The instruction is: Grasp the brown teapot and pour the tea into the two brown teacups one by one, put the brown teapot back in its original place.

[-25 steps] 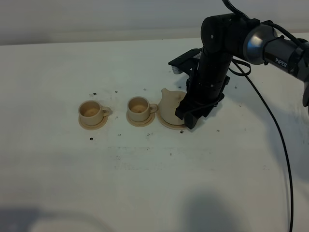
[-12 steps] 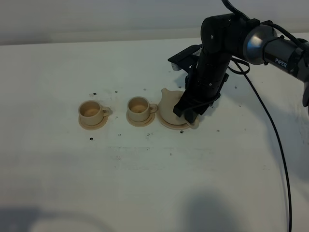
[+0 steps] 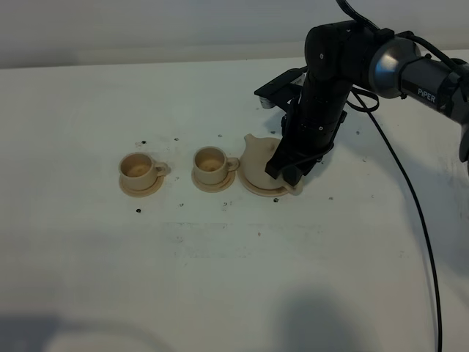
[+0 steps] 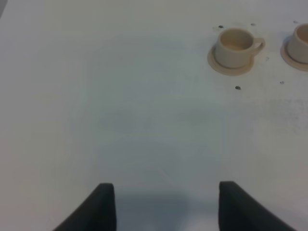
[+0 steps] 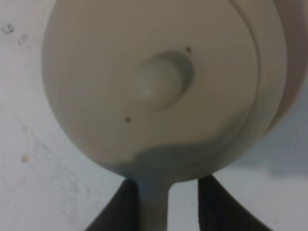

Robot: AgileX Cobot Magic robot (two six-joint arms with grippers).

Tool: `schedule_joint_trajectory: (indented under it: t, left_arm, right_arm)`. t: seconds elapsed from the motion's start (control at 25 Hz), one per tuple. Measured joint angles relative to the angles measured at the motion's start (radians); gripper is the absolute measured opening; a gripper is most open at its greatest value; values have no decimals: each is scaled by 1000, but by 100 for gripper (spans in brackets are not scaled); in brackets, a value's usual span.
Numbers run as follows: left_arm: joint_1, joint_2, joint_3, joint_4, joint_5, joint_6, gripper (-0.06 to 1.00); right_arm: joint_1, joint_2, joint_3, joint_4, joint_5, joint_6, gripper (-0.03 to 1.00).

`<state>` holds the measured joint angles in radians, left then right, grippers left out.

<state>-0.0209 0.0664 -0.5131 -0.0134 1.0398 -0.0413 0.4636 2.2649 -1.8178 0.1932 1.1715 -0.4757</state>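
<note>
The brown teapot (image 3: 256, 155) stands on its wide saucer (image 3: 251, 188), to the right of the two brown teacups (image 3: 137, 168) (image 3: 211, 161), each on a small saucer. My right gripper (image 3: 288, 174) reaches down at the teapot's right side and hides part of it. In the right wrist view the teapot's lid (image 5: 161, 82) fills the frame. The right gripper (image 5: 166, 207) is partly closed, with its fingers (image 5: 122, 207) on either side of the loop handle (image 5: 153, 202). There is a gap on one side. My left gripper (image 4: 168, 207) is open and empty over bare table. The left teacup (image 4: 234, 44) lies far ahead of it.
A black cable (image 3: 410, 191) trails from the right arm across the right of the white table (image 3: 234, 279). Small dark specks dot the table near the cups. The second teacup (image 4: 301, 45) shows at the edge of the left wrist view.
My right gripper has closed further around the teapot's handle. The teapot and the cups have not moved.
</note>
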Motion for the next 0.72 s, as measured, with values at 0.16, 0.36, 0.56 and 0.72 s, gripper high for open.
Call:
schedule_joint_trajectory:
  t: [0.16,0.36,0.56,0.72]
  left_arm:
    - [0,0,0,0,0,0,47]
    - [0,0,0,0,0,0,47]
    - [0,0,0,0,0,0,47]
    - [0,0,0,0,0,0,47]
  right_arm:
    - [0,0,0,-2,-1,-20,31]
    - [0,0,0,-3,-1,-38,30]
    - [6,0,0,-14,-1,-40,26]
    - [8,0,0,-17,0,-40,23]
